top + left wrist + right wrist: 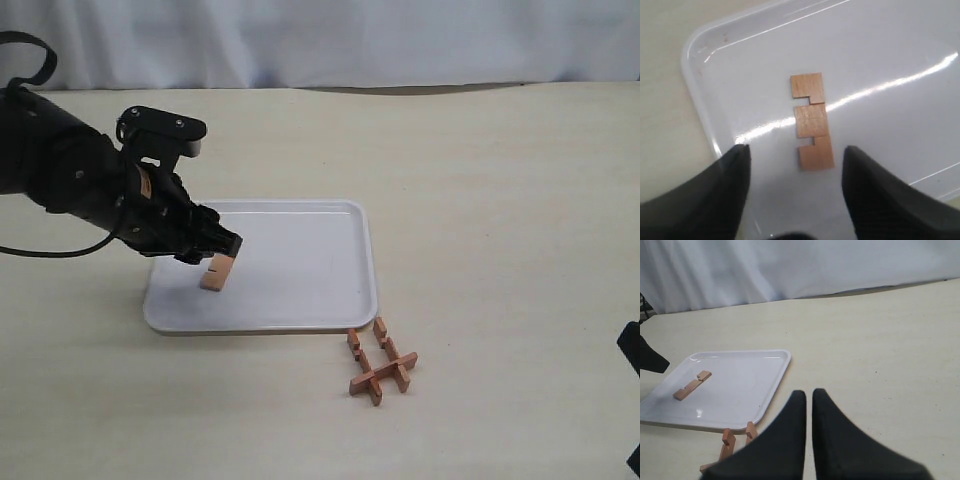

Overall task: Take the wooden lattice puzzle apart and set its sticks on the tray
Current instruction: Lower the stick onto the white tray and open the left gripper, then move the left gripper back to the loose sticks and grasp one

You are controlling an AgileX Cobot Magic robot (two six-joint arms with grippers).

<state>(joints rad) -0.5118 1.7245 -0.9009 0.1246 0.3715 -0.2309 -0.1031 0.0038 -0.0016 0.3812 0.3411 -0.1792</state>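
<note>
One notched reddish-brown stick (811, 121) lies flat on the white tray (890, 60), near its left end (217, 272). My left gripper (796, 147) hovers just above that stick, open, with nothing between its fingers (735, 185). The rest of the wooden lattice puzzle (382, 363) sits on the table just off the tray's (300, 260) near right corner: two parallel sticks crossed by a third. My right gripper (809, 392) is shut and empty above the table. It is well to the right of the puzzle (727, 442), which its fingers partly hide.
The beige table runs on all sides of the tray (740, 385), with a white curtain behind it. A dark bit of the right arm (630, 350) shows at the right edge of the exterior view. The released stick (691, 386) shows in the right wrist view too.
</note>
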